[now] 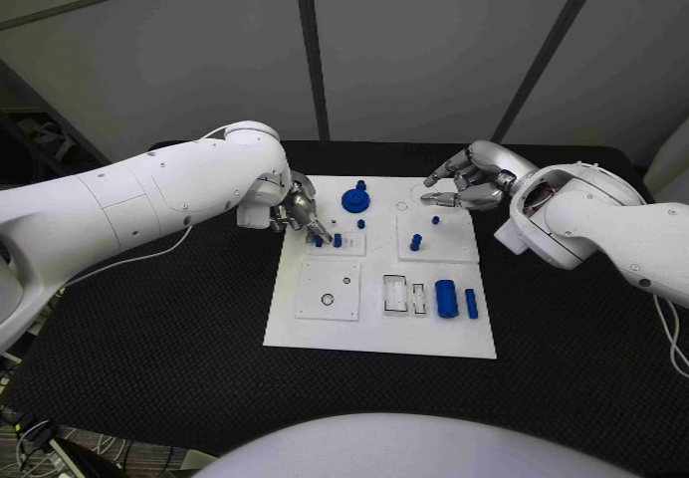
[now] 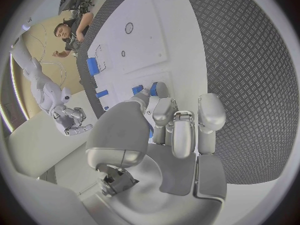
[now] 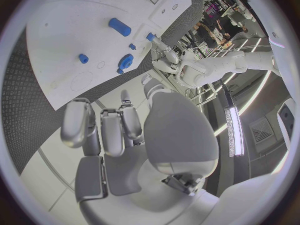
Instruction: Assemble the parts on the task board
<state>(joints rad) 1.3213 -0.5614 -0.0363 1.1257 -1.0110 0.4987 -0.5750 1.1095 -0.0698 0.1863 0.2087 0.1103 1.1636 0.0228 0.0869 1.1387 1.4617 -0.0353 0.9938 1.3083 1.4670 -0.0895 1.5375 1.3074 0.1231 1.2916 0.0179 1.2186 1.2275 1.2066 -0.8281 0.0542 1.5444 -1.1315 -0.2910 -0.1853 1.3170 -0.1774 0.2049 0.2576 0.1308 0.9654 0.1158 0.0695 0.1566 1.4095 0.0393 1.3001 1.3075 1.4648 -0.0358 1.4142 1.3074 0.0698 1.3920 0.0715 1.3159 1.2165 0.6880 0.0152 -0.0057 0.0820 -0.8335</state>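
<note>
The white task board (image 1: 380, 334) lies mid-table. My left hand (image 1: 299, 214) hangs over its far left part and pinches a small blue peg (image 1: 318, 240) at its fingertips, beside a second peg (image 1: 338, 240) standing in the board. The left wrist view shows both pegs (image 2: 153, 89) (image 2: 137, 89) at my fingertips (image 2: 161, 100). A blue gear (image 1: 354, 201) sits just beyond. My right hand (image 1: 467, 189) hovers over the board's far right corner, fingers curled in with nothing in them. Its wrist view shows the gear (image 3: 125, 62) and the left hand (image 3: 164, 52).
More blue pieces are on the board: a peg (image 1: 415, 241), a small stud (image 1: 435, 218), and two cylinders (image 1: 447, 298) (image 1: 471, 303) at the near right. Empty sockets (image 1: 329, 299) mark the near left plate. Black matting (image 1: 143, 358) surrounds the board.
</note>
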